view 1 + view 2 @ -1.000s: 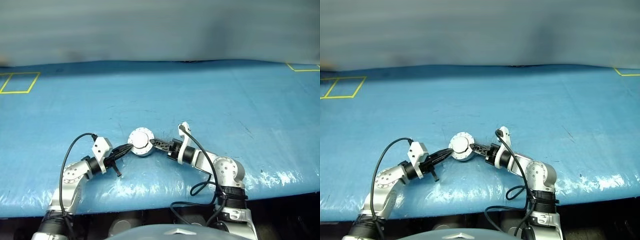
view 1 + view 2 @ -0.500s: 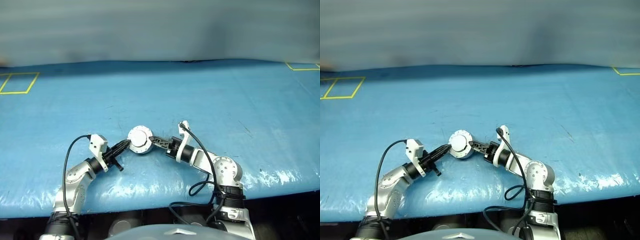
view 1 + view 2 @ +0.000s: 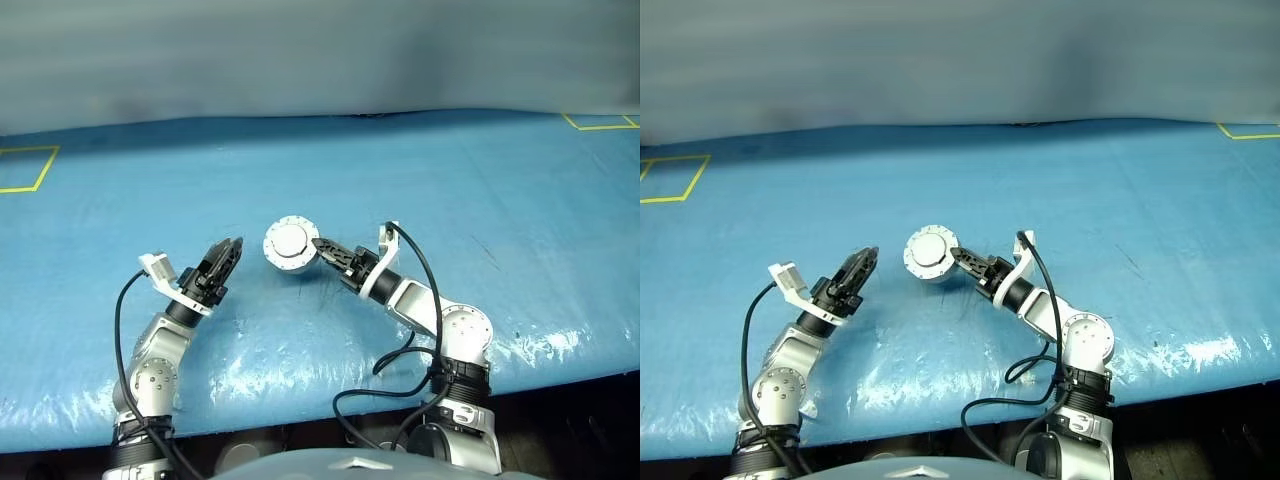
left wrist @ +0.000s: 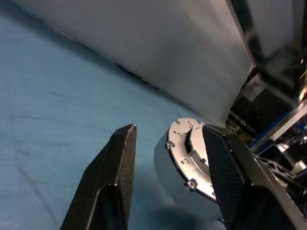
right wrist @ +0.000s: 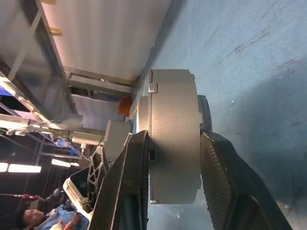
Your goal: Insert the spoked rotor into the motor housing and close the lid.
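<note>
L gripper (image 3: pixel 228 252) agape, R gripper (image 3: pixel 318 246) clamped.

You have a table (image 3: pixel 420 180) with a blue cover lying under both sets of jaws. The cover is shiny and a bit wrinkled along the near edge. Past the jaws, at the table's far corners, you can see yellow tape squares (image 3: pixel 22 168), one off to the left and one (image 3: pixel 600 121) off to the right, both well apart from the jaws. Behind the table stands a plain grey wall (image 3: pixel 320 55). Past the right jaws, a person in a blue top (image 5: pixel 41 220) sits in the room behind.
</note>
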